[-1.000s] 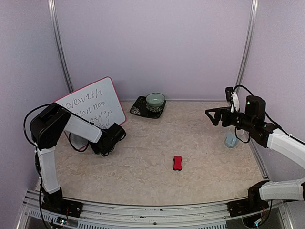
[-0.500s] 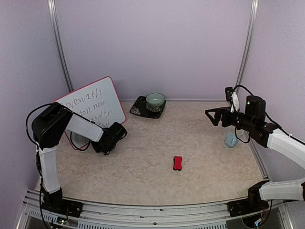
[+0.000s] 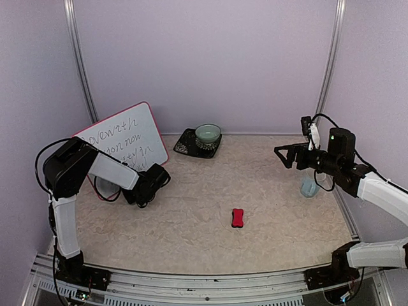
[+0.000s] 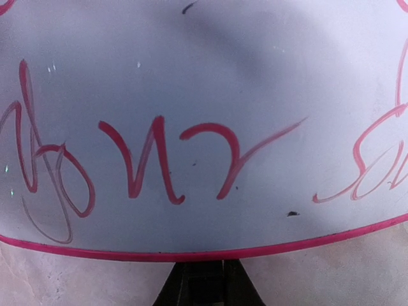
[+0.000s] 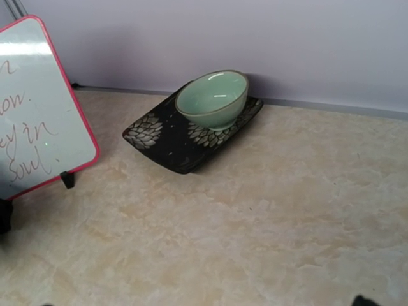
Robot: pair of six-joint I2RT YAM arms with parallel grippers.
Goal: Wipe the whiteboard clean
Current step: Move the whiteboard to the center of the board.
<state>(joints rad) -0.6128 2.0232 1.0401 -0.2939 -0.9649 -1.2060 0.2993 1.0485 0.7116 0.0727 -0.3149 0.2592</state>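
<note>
We see the whiteboard [image 3: 124, 137] at the left rear of the table [image 3: 255, 210]. It stands tilted back with its written face toward the middle of the table. Its pink-red frame is rounded at the corners, and lines of handwriting cover the face. In the right wrist view, a small black foot shows under the whiteboard's [image 5: 32, 108] lower corner.

The left end effector [image 3: 139, 192] sits low at the board's bottom edge, pointing at it. Its wrist camera is filled by the whiteboard [image 4: 204, 76], with red strokes above the curved frame line. This end effector is closing at the frame, but we cannot tell from these views whether it is gripping it yet.

The right end effector [image 3: 285, 156] hangs in the air on the right side, well apart from the board, its fingers spread and empty. A pale blue cup [image 3: 309, 186] stands on the table below that arm.

A red eraser [image 3: 238, 217] lies alone near the middle front of the table, and nothing touches it. At the rear centre, a green bowl [image 3: 208, 132] rests on a black tray [image 3: 189, 148] just right of the board.
</note>
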